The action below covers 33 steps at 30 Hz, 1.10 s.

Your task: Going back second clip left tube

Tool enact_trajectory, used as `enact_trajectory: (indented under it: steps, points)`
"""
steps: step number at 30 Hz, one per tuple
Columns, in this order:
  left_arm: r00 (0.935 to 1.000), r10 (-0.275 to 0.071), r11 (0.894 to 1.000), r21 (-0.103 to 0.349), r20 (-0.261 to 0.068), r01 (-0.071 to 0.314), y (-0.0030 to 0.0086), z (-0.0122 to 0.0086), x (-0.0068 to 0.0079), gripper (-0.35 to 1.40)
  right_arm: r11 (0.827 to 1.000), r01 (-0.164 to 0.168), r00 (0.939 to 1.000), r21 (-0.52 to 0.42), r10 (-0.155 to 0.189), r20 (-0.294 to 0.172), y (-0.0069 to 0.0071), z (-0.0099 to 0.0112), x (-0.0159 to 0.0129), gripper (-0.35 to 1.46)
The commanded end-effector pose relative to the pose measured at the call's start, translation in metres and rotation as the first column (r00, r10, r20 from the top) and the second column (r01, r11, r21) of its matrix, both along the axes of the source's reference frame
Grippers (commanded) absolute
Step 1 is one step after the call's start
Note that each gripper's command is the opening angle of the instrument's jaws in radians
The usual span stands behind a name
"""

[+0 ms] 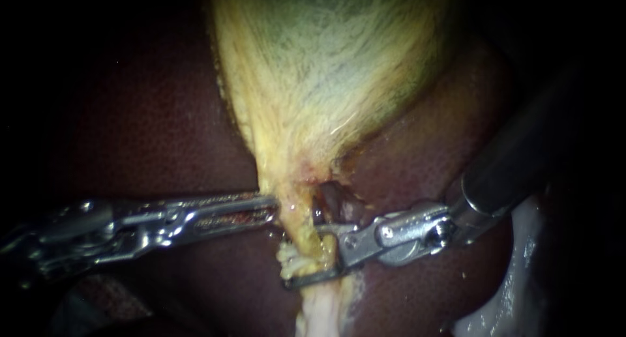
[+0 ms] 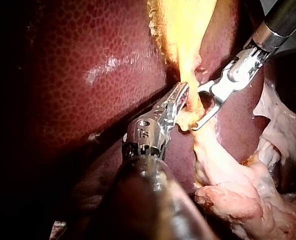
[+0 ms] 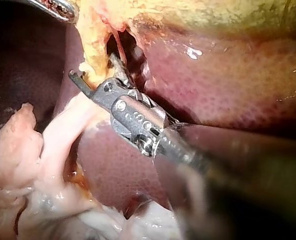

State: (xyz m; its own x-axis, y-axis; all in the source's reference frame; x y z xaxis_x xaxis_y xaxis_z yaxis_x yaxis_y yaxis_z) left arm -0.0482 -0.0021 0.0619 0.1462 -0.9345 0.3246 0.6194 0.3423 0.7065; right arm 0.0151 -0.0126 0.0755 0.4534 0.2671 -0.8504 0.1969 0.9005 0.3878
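Our right instrument [image 1: 303, 255] is sitting with its jaws spread wide, straddling the left tube [image 1: 297, 227] just under the gallbladder [image 1: 326, 63]. Our left instrument [image 1: 272, 208] is pinching that tube alongside. For going back, we're reckoning on sliding straight out along the shaft, jaws wide, nothing snagging. The tube's running up-down in the endoscope view, and we're spotting pale clips on it.
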Motion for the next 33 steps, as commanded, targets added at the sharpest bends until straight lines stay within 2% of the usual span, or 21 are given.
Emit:
enact_trajectory:
  steps: [1, 5, 10, 16, 20, 25, 29, 33]
  points:
    - [1.0, 0.0, 1.0, 0.0, 0.0, 0.0, 0.0, 0.0, 0.0, 0.0, 1.0, 0.002, 1.0, 0.003, -0.002, 0.002, -0.0001, 0.0, -0.0002, 0.58]
    - [1.0, 0.0, 1.0, 0.0, 0.0, 0.0, 0.0, 0.0, 0.0001, 0.0, 1.0, 0.005, 1.0, 0.004, -0.005, -0.001, -0.0002, -0.0004, -0.0009, 0.58]
    - [1.0, 0.002, 1.0, 0.0, 0.001, -0.002, 0.0001, 0.0002, 0.0003, 0.0, 1.0, -0.009, 0.9999, 0.001, 0.009, 0.004, 0.0004, -0.0016, -0.0026, 0.58]
    - [1.0, 0.002, 1.0, 0.0, 0.001, -0.002, 0.0001, 0.0002, 0.0004, 0.0, 0.999, -0.024, 0.9997, -0.029, 0.024, 0.003, 0.0028, -0.0045, -0.0056, 0.58]
    - [1.0, 0.002, 1.0, 0.0, 0.001, -0.002, 0.0002, 0.0005, 0.0004, 0.0, 0.996, -0.034, 0.9994, -0.084, 0.034, 0.0, 0.0046, -0.0064, -0.0084, 0.59]
    - [1.0, 0.002, 1.0, 0.0, 0.001, -0.002, 0.0004, 0.0006, 0.0004, 0.0, 0.992, -0.045, 0.999, -0.114, 0.046, 0.004, 0.0063, -0.0079, -0.0112, 0.6]
    - [1.0, 0.002, 1.0, 0.0, 0.001, -0.002, 0.0004, 0.0007, 0.0003, 0.0, 0.991, -0.061, 0.9979, -0.119, 0.064, 0.015, 0.007, -0.0085, -0.0122, 0.6]
    - [1.0, 0.002, 1.0, 0.0, 0.001, -0.002, 0.0006, 0.001, 0.0003, 0.0, 0.991, -0.067, 0.9974, -0.118, 0.07, 0.019, 0.0069, -0.0088, -0.0125, 0.6]
